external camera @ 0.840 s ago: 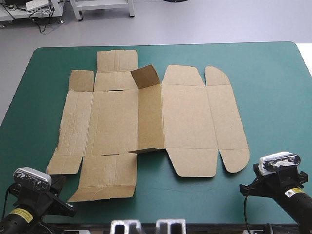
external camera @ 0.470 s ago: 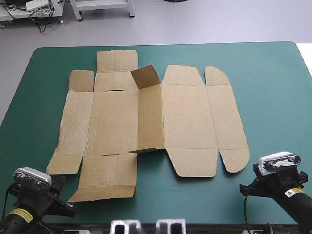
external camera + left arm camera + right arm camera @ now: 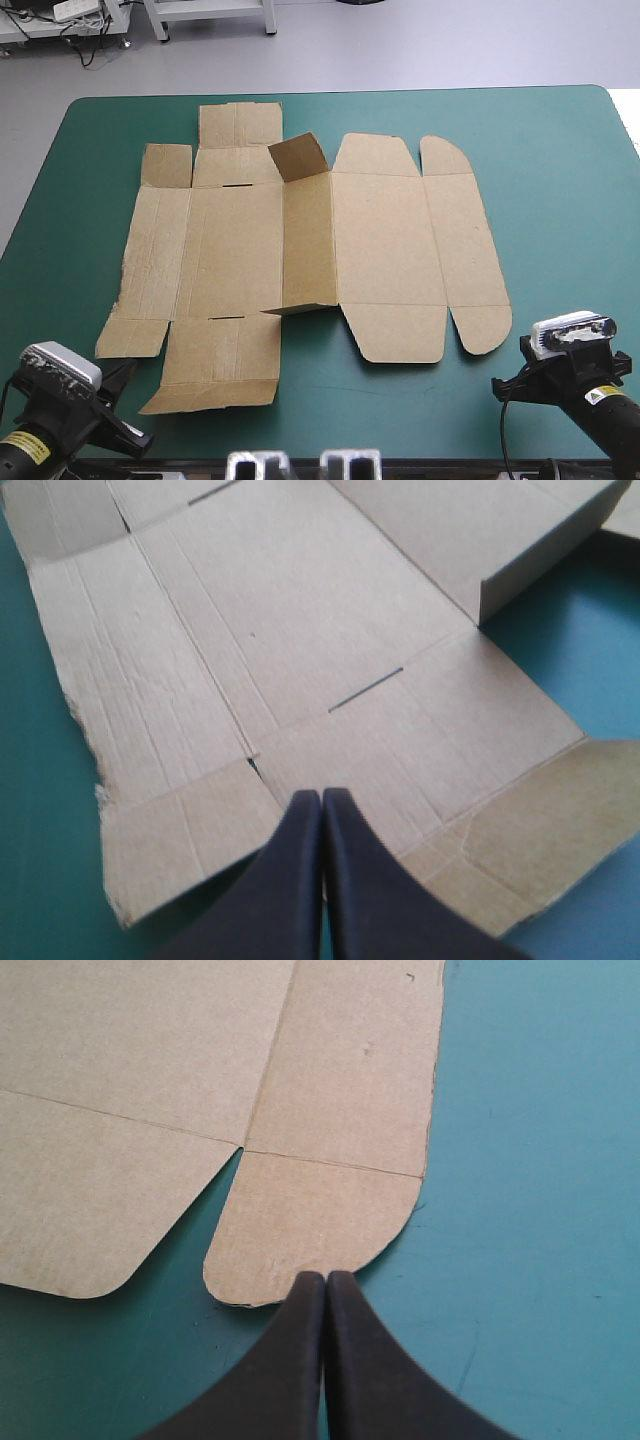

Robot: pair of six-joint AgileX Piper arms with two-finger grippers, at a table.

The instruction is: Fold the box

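Brown box (image 3: pixel 380 240), mostly flat, on teal-green cover (image 3: pixel 560 200)

Bare teal-green cover (image 3: pixel 560 200) is left free right of the box (image 3: pixel 385 250), left of it and along the near edge. Low passage over the flat sheet is barred only by a raised flap (image 3: pixel 298 157) and a part-raised panel (image 3: pixel 308 245) mid-sheet.

Right gripper (image 3: pixel 324 1282) with black fingers pressed together in a point, just short of a rounded flap of the flat brown box (image 3: pixel 300 1110) on the teal-green cover (image 3: pixel 540 1210).
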